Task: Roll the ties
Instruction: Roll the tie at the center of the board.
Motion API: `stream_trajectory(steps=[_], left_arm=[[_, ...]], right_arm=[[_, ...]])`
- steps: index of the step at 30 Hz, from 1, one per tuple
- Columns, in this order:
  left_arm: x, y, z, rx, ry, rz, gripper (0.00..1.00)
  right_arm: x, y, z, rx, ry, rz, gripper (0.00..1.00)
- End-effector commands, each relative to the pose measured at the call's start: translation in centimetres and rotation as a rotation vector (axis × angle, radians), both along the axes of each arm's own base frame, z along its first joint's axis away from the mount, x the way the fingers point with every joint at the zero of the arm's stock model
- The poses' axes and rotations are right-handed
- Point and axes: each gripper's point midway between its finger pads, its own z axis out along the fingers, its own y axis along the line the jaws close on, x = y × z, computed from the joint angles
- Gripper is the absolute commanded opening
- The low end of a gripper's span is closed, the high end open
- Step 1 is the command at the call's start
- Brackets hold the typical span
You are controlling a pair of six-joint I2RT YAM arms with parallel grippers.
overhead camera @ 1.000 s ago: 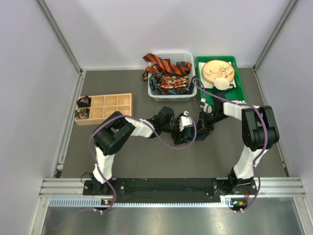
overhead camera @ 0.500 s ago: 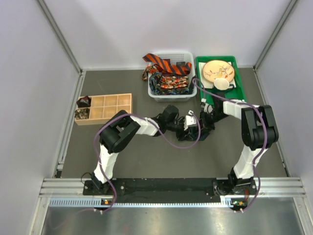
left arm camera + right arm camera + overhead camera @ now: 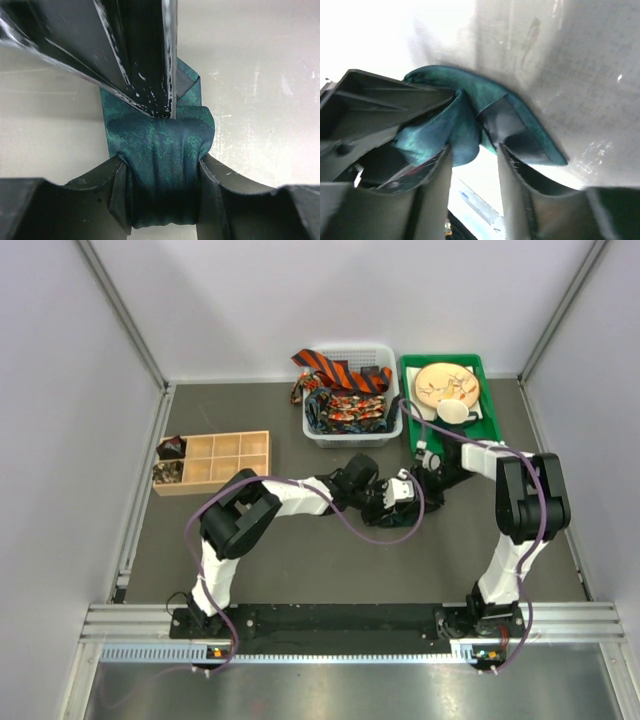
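Since the tie (image 3: pixel 155 135) is only partly rolled, it needs holding from two sides. The teal roll sits mid-table (image 3: pixel 300 560), just near of the basket (image 3: pixel 350 437) and slightly right of centre. Across the roll the left gripper (image 3: pixel 161 192) is clamped, fingers squeezing it from both sides. My read: that keeps the coil from springing open. The flat loose tail runs out from the roll on the table, under the other tool's tips.

From the opposite side the right gripper (image 3: pixel 475 150) comes in, tips down on the tie right at the roll's edge. Its jaws stand a narrow gap apart with a fold of fabric in it. Can't tell whether they pinch it or just press. Probably there to hold the tail for the next turn.

Pose: the left arm (image 3: pixel 300 498) is stretched low and rightward, wrist past centre. The right arm (image 3: pixel 525 505) is folded, elbow out right, forearm pointing left to meet it. Tools sit nearly tip to tip, so finger clash is the risk. The other ties (image 3: pixel 345 405) are in the basket, with a striped one over its far rim.
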Motion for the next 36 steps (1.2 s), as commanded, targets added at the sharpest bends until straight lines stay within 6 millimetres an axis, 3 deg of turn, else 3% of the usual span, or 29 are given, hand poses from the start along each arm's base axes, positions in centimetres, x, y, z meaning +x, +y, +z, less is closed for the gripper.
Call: stream_trajectory(steps=[1, 3, 8, 16, 20, 21, 23, 25, 27, 31, 36], left_arm=[[-1.9, 6.3, -5.7, 0.323, 0.103, 0.07, 0.14], [-1.9, 6.1, -5.8, 0.322, 0.108, 0.074, 0.16], [-1.5, 5.3, -5.6, 0.303, 0.098, 0.069, 0.26], [-1.1, 4.2, -5.0, 0.261, 0.083, 0.061, 0.4], [-1.1, 3.8, -5.3, 0.255, 0.104, 0.072, 0.43], [-1.0, 3.6, -5.2, 0.252, 0.107, 0.078, 0.45], [-0.9, 3.6, -5.4, 0.25, 0.113, 0.08, 0.47], [-0.8, 3.3, -5.1, 0.232, 0.109, 0.083, 0.5], [-0.7, 3.1, -4.5, 0.188, 0.109, 0.094, 0.55], [-0.4, 2.3, -0.4, -0.015, 0.082, 0.092, 0.8], [-0.6, 1.7, 1.2, -0.122, 0.049, 0.068, 0.83]], right_arm=[[1.7, 1.0, 4.7, 0.153, -0.132, 0.017, 0.43], [1.4, 1.9, 6.0, 0.232, -0.136, 0.008, 0.49], [1.1, 3.7, 5.5, 0.287, -0.104, -0.002, 0.5], [0.8, 4.2, 1.7, 0.162, -0.086, 0.07, 0.43], [0.8, 4.2, 0.9, 0.113, -0.107, 0.109, 0.33], [0.7, 4.1, 0.7, 0.105, -0.102, 0.117, 0.27], [0.7, 3.8, 0.2, 0.087, -0.103, 0.124, 0.01], [0.8, 3.5, -0.2, 0.065, -0.107, 0.132, 0.0], [0.9, 3.0, -0.9, 0.026, -0.108, 0.133, 0.0], [1.5, 1.9, -1.4, -0.034, -0.142, 0.127, 0.0], [1.5, 0.8, -2.0, -0.083, -0.152, 0.116, 0.0]])
